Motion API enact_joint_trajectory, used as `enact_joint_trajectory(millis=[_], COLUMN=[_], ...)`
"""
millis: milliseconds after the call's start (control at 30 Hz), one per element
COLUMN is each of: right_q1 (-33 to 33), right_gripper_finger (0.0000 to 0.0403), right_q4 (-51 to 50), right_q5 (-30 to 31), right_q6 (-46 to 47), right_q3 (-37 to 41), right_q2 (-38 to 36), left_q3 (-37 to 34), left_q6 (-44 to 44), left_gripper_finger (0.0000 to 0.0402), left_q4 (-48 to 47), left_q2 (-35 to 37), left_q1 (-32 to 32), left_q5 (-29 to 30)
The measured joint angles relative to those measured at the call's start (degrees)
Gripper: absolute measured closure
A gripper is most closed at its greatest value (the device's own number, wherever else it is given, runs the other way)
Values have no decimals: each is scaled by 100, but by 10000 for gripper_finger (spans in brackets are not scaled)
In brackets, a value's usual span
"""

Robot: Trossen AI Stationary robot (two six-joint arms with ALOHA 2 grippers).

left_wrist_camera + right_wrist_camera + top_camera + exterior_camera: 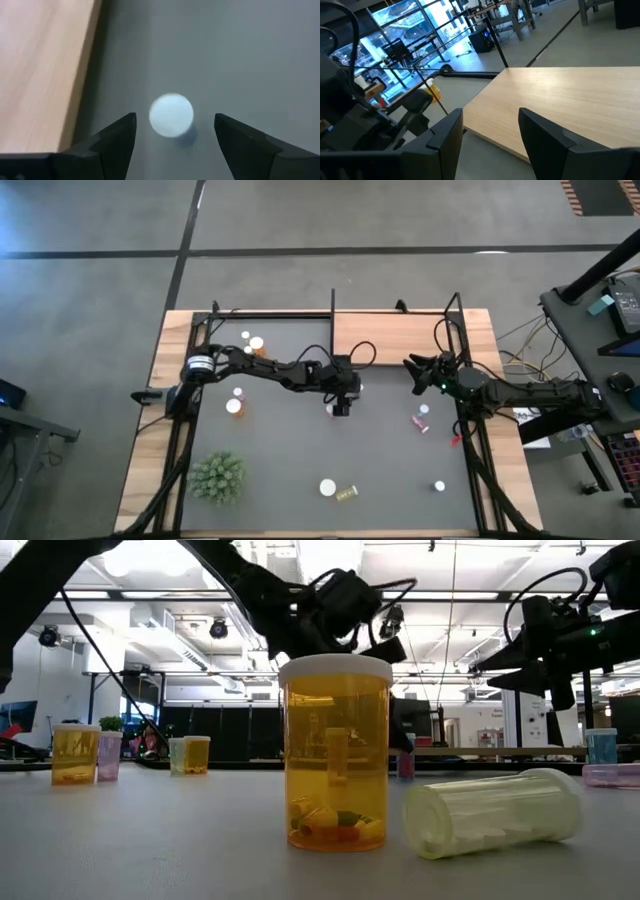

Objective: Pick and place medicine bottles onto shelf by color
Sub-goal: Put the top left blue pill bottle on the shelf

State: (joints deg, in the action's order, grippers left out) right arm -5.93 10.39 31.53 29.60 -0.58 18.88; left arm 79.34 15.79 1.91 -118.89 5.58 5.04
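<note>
One white-capped bottle [171, 114] stood upright on the grey mat [240, 50], seen cap-on between the spread fingers of the left gripper [341, 406], which hung tilted above it with nothing in its grasp — lined up, as I judge it, so the fingers could drop either side of the cap. The bottle sat just beside the edge of the wooden shelf [390, 336], near the middle of the mat. The other bottles lay scattered: a few at the far left by the frame [255, 343], two left of centre [236, 401], a blue one and a pink one on the right [422, 417], and an orange one [335, 755] standing beside a pale one tipped on its side [492, 811] at the near edge. The right gripper [417, 371] waited over the shelf's right end — fingers apart, holding nothing, probably kept clear of the working arm. A spiky green plant [217, 477] stood at the near left.
</note>
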Motion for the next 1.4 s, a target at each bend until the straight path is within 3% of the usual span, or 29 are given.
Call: enact_joint_trajectory(millis=[267,833,1233,1400], right_q1=[0,0,1,0], right_gripper_finger=[220,220,220,220], right_q4=[2,2,4,4], right_q5=[0,0,0,0], right_q6=[1,-1,1,0], right_q3=[0,0,0,-1], right_q2=[1,1,1,1], left_q3=[4,25,492,1053], left_q6=[-10,5,-22,-222], left_gripper_finger=[164,291,301,302], left_q4=[25,26,-2,-717], left_q2=[-15,-15,-15,-15], left_q1=[42,42,126,445], left_q5=[-2,-11,-23,-22])
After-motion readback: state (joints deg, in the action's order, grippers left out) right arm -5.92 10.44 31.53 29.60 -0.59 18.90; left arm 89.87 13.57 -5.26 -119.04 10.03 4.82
